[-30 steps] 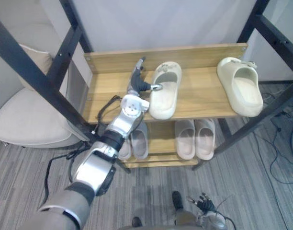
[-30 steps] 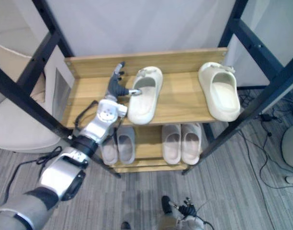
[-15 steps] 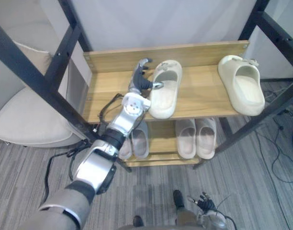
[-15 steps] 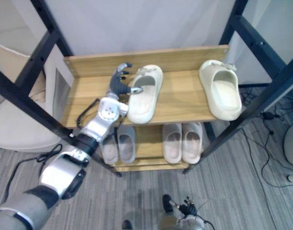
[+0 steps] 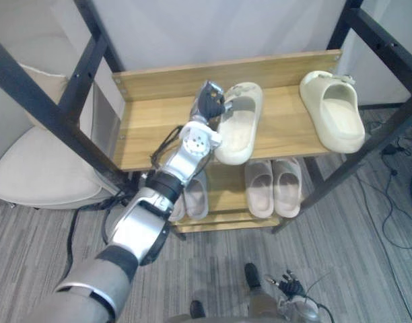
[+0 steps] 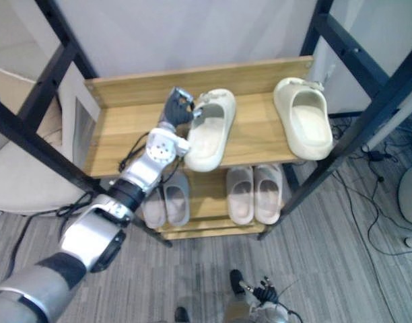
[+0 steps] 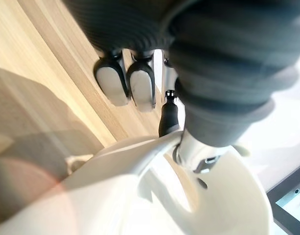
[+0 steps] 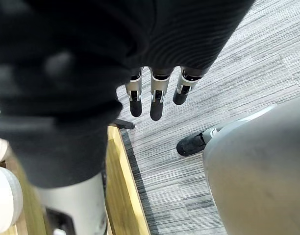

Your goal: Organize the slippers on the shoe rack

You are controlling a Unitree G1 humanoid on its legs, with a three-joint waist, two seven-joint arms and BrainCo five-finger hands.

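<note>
The left hand [image 5: 207,102] is up on the top shelf [image 5: 149,128] of the shoe rack [image 5: 226,67], closed against a cream slipper [image 5: 241,131]. Its fingers [image 7: 140,90] are curled in toward the palm, with their dark tips over bare wood. The thumb [image 7: 168,115] hooks over the rim of the slipper's opening, so the hand holds the slipper by that edge. The slipper lies just beside the hand on its thumb side, sole down on the shelf. Its toe end is level with the hand, and its heel points back along the forearm toward the shelf's front edge.

A second cream slipper [image 5: 334,118] lies on the same shelf, well apart from the hand, past the held slipper at the far end of the board. It is also sole down, and it reaches the front edge. On the lower shelf, under the forearm, sits a grey pair [image 5: 196,195] side by side. A pale beige pair [image 5: 273,188] sits beside it, under the gap between the two cream slippers.

The right hand [image 8: 156,100] hangs low beside the rack's base. Its fingers are straight and relaxed over the grey carpet floor [image 8: 228,73], and they touch nothing.
</note>
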